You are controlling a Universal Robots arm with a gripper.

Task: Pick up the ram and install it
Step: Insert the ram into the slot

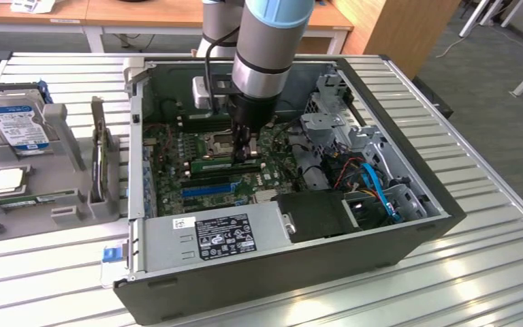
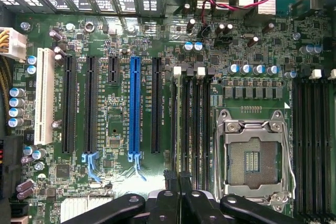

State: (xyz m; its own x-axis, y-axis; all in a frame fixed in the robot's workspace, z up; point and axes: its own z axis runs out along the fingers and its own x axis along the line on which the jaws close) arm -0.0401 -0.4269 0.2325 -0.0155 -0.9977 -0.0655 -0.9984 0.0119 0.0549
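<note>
**Pincer clamped on the ram, down at the memory slots**

The pincer (image 1: 246, 155) is deep inside the open computer case, pointing straight down. Its black fingers (image 2: 185, 182) are drawn almost together, with just a sliver between them. In that sliver sits the top edge of the ram (image 1: 218, 164), the long, thin green circuit-board stick. It's pinched near one end. The stick stands on edge along the black memory slots (image 2: 197, 124) of the green motherboard (image 1: 175, 163). Whether it's pressed fully home, I can't tell.

On the exterior view's clock face, the ram runs off from the pincer toward nine o'clock. Just beside it at eleven o'clock is the square, silver-framed processor socket (image 1: 218, 143). Near at seven o'clock lies the long blue plastic expansion slot (image 1: 212, 189), parallel to the stick. Further down at six o'clock is the grey metal power supply box (image 1: 166, 242) with its black label. Out at four o'clock, blue cables (image 1: 375, 187) curl beside the metal drive cage.

Wider now: the black case (image 1: 289, 286) lies on its side on a slatted metal table (image 1: 479, 272). Well apart at nine o'clock, outside the case, sits a grey plastic holder tray (image 1: 69, 215). It carries a hard drive with a blue-and-white label (image 1: 11, 122), a square silver processor chip (image 1: 7, 180) and a second green stick (image 1: 35, 200) standing on edge.
</note>
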